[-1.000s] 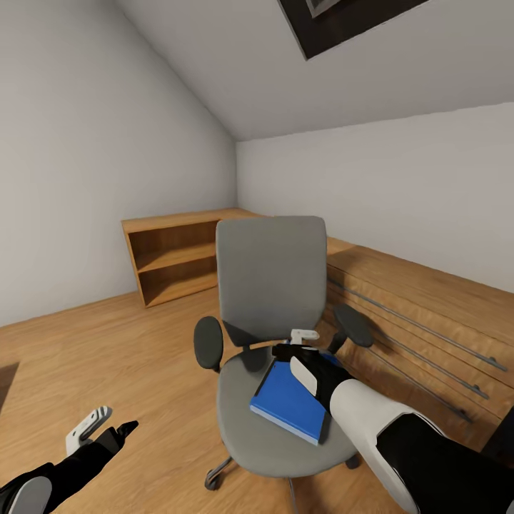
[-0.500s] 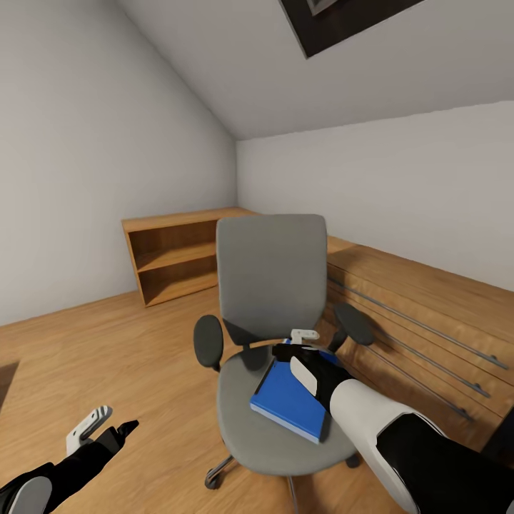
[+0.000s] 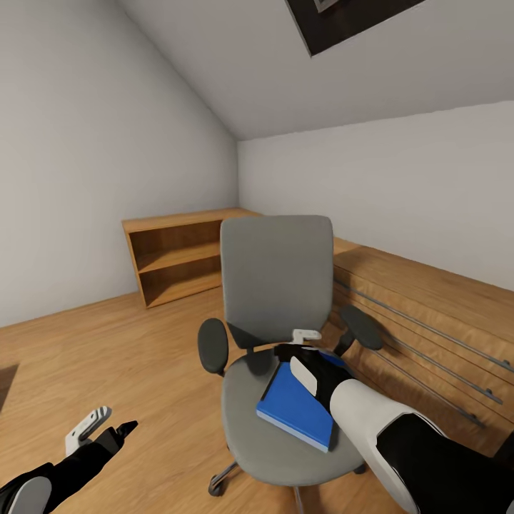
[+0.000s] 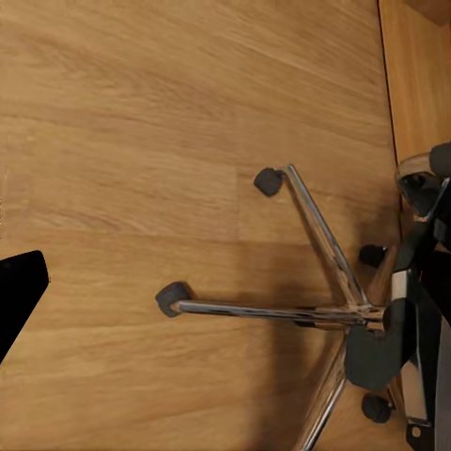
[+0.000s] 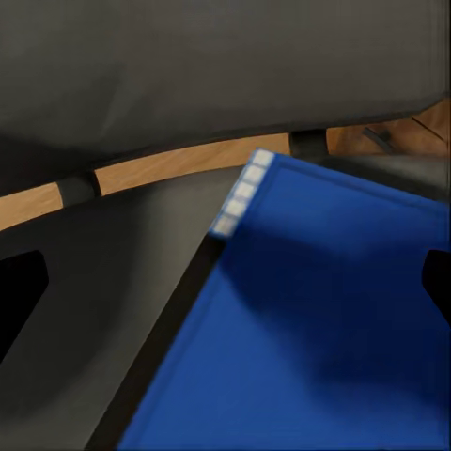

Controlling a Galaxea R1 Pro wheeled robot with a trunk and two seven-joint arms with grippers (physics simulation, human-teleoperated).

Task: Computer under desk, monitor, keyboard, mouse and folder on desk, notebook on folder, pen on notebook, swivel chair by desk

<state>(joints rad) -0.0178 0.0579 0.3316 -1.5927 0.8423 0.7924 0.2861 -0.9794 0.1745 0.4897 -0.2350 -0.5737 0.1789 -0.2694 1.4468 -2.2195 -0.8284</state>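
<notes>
The swivel chair [image 3: 277, 275] stands mid-room with its grey seat toward me and its backrest upright. On the seat lies the blue folder [image 3: 296, 410], flat, with its black spine to the left. My right gripper [image 3: 298, 343] hovers over the folder's far edge, open. In the right wrist view the folder [image 5: 319, 338] lies just below, between the spread fingertips, and the grey seat [image 5: 94, 310] shows beside it. My left gripper [image 3: 103, 427] hangs low at the chair's left, open and holding nothing. The left wrist view looks at the chair's chrome base [image 4: 319, 310] and castors.
A low open wooden shelf [image 3: 175, 260] stands against the far left wall. A light wooden dresser with long bar handles [image 3: 428, 321] runs along the right, close behind the chair. A dark-framed skylight [image 3: 343, 18] sits in the sloped ceiling. Wood floor [image 3: 107, 343] lies left of the chair.
The chair and the folder on it sit slightly further right and lower in the picture. Both grippers keep their places and stay open.
</notes>
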